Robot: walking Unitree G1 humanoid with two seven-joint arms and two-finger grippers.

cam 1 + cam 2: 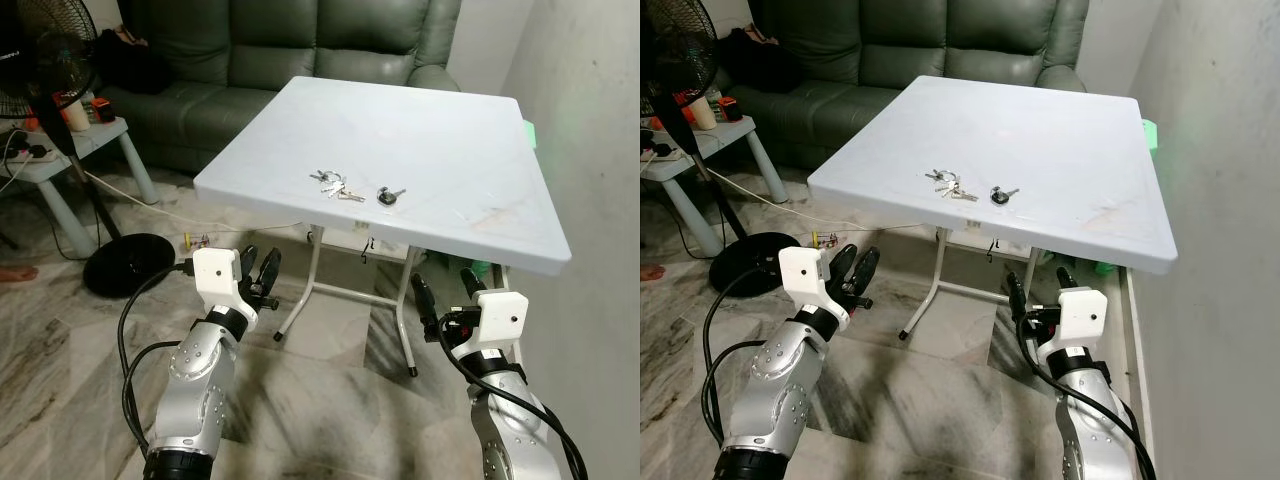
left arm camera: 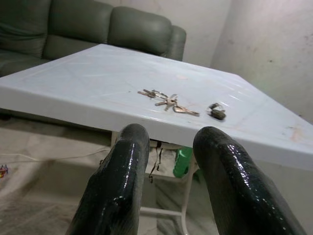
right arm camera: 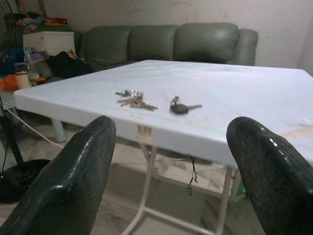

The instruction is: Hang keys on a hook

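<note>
Left eye view: a bunch of keys [image 1: 334,186] lies near the folding table [image 1: 470,150]'s front edge, a black-headed key [image 1: 388,195] just beside it. Left gripper [image 1: 262,272] narrowly parted, right gripper [image 3: 171,166] spread wide, both in front of that edge. Risk: a low reach could bump the edge and shift the keys.

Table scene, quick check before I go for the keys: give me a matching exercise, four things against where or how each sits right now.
Things:
1. bunch of keys
2. black-headed key
3. left gripper
4. standing fan

Places or states:
A. on the floor at the robot's left, by the sofa
B. open, in front of the table's near edge
C. on the white table, nearer the robot's left
D. on the table, right of the other keys

Pairs: 1-C, 2-D, 3-B, 4-A
</note>
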